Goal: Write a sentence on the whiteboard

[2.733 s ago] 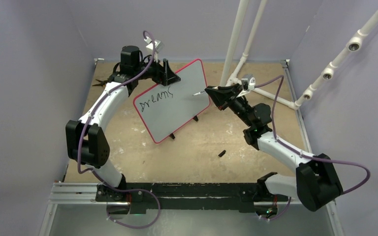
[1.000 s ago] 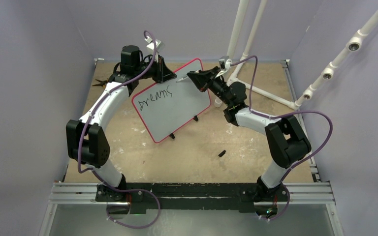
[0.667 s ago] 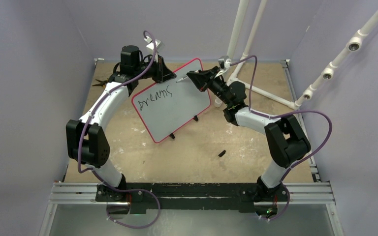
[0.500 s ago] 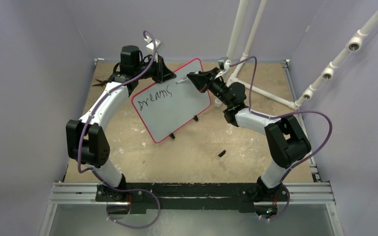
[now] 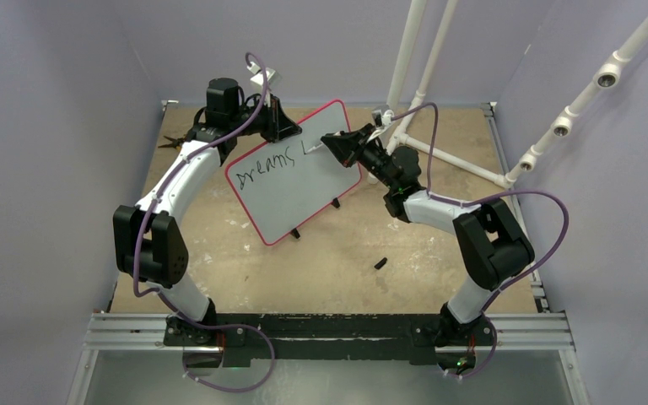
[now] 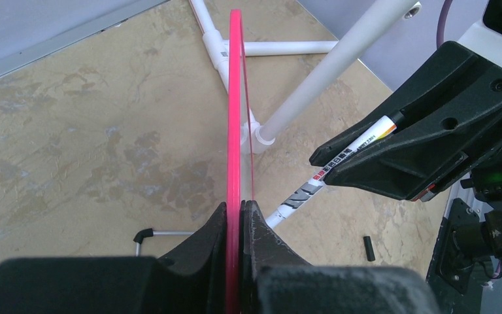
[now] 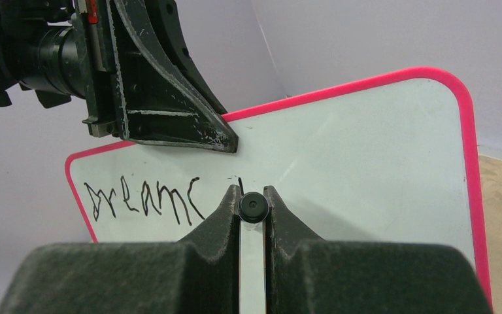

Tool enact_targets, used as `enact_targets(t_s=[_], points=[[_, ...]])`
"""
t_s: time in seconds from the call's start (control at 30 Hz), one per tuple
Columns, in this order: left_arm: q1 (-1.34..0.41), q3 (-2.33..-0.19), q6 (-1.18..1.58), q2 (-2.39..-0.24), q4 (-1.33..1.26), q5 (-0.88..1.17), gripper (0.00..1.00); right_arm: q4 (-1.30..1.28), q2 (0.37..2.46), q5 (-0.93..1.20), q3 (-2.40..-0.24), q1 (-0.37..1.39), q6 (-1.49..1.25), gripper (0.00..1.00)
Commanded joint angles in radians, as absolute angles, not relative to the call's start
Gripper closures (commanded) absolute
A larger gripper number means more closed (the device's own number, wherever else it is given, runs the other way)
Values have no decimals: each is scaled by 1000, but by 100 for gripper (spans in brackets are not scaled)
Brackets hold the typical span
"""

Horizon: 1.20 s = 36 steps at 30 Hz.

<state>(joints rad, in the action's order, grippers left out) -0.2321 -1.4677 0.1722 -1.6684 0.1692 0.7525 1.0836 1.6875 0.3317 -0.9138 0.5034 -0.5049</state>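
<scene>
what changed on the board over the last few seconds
The right gripper, shut on the marker, swung from the whiteboard's right edge to just after Dreams and drew a new stroke. The left gripper has closed on the top rim; board unmoved.

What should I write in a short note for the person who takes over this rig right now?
Left gripper: shut on the top rim of the whiteboard, holding it tilted.
Right gripper: shut on the marker, tip at the board.
Done: "Dreams" and one stroke after it.
Left: the remaining words.
</scene>
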Motion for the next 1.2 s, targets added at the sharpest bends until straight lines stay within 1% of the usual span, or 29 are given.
enact_targets(t_s=[0.0, 0.27, 0.57, 0.87, 1.17], points=[[-245, -1436, 153, -1681, 190, 787, 100, 1135, 1669, 292, -911, 507, -515, 100], [-245, -1434, 152, -1681, 188, 788, 100, 1194, 1669, 255, -914, 508, -543, 100], [-245, -1434, 152, -1679, 187, 789, 100, 1144, 1653, 198, -896, 507, -510, 100], [-245, -1434, 154, -1680, 185, 790, 100, 1145, 1641, 210, -845, 508, -505, 100], [-245, -1435, 155, -1683, 184, 790, 100, 1180, 1680, 282, -883, 518, -522, 100]])
